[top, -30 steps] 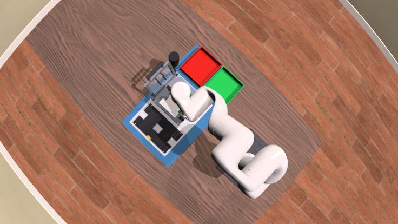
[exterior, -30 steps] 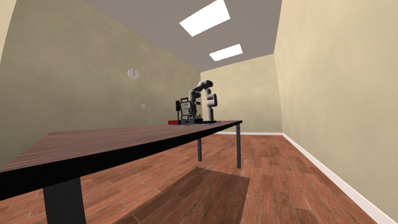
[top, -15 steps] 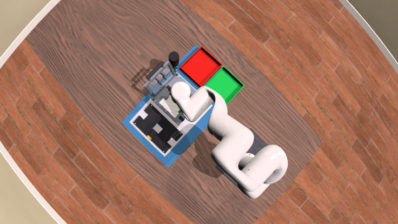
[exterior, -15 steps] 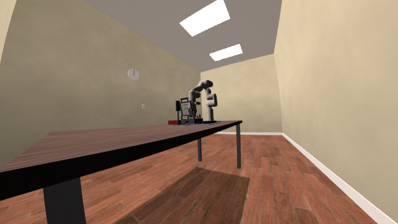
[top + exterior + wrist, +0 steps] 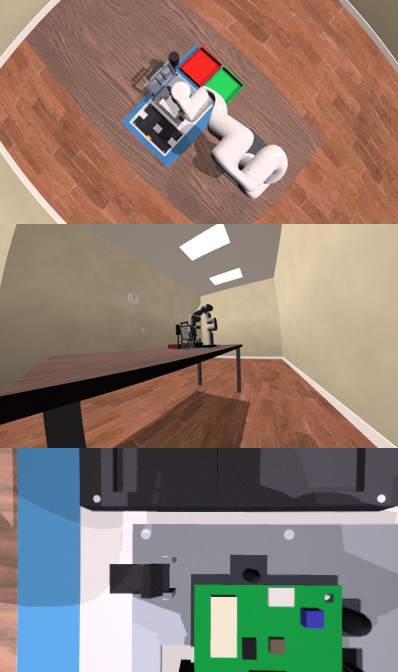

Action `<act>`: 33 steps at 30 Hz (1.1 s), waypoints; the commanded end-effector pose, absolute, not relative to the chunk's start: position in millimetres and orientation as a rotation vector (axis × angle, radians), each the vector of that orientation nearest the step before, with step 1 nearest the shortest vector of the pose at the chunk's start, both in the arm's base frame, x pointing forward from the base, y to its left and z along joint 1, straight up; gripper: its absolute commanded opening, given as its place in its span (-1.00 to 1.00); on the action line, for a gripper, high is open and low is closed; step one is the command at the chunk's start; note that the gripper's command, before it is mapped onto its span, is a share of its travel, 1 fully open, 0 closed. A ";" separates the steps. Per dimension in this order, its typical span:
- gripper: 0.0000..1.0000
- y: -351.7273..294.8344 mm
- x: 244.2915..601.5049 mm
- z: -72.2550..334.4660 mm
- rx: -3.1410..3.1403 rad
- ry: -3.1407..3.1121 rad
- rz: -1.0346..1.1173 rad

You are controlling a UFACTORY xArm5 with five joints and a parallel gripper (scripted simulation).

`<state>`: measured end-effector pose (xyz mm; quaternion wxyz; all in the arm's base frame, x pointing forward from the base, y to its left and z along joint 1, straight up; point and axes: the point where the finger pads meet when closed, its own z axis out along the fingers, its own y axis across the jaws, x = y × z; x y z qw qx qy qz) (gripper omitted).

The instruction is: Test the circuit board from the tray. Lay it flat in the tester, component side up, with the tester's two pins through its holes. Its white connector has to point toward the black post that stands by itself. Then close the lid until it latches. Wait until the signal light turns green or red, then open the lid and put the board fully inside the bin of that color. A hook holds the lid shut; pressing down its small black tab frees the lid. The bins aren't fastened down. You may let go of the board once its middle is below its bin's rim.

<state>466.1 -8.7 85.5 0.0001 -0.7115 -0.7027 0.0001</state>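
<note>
My gripper (image 5: 269, 667) is shut on the green circuit board (image 5: 260, 620), with dark fingertips at its left and right edges at the bottom of the wrist view. The board is component side up, seemingly a little above the dark recess of the grey tester (image 5: 250, 545). Its white connector (image 5: 281, 597) is at the edge facing the single black post (image 5: 251, 575). A pale spot shows in the corner hole; whether a pin is through it I cannot tell. The lid (image 5: 150, 83) stands open. The black hook (image 5: 140, 579) is left of the board. The signal light (image 5: 173, 58) (image 5: 177, 329) looks unlit.
The tray (image 5: 132, 122) lies beside the tester and holds a small yellow piece (image 5: 148, 137) but no board. The red bin (image 5: 200, 66) and green bin (image 5: 224, 83) stand on the tester's other side. My arm hides part of the tester from above.
</note>
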 end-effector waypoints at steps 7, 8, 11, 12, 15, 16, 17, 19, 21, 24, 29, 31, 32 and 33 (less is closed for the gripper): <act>0.58 -8.7 467.4 87.0 -2.237 -2.210 -0.004; 0.58 -8.7 467.4 87.0 -2.237 -2.210 -0.004; 0.58 -8.7 467.4 86.9 -2.237 -2.210 -0.004; 0.58 -8.7 467.4 86.8 -2.237 -2.210 -0.004; 0.58 -8.7 467.4 86.7 -2.237 -2.210 -0.004; 0.58 -8.7 467.4 86.6 -2.237 -2.210 -0.004; 0.58 -8.7 467.4 86.4 -2.237 -2.210 -0.004; 0.58 -8.7 467.4 86.1 -2.237 -2.210 -0.004; 0.58 -8.7 467.4 85.7 -2.237 -2.210 -0.004; 0.58 -8.7 467.4 85.0 -2.237 -2.210 -0.004; 0.58 -8.7 467.4 84.1 -2.237 -2.210 -0.004; 0.58 -8.7 467.4 84.1 -2.237 -2.210 -0.004; 0.58 -8.7 467.4 84.0 -2.237 -2.210 -0.004; 0.58 -8.7 467.4 83.8 -2.237 -2.210 -0.004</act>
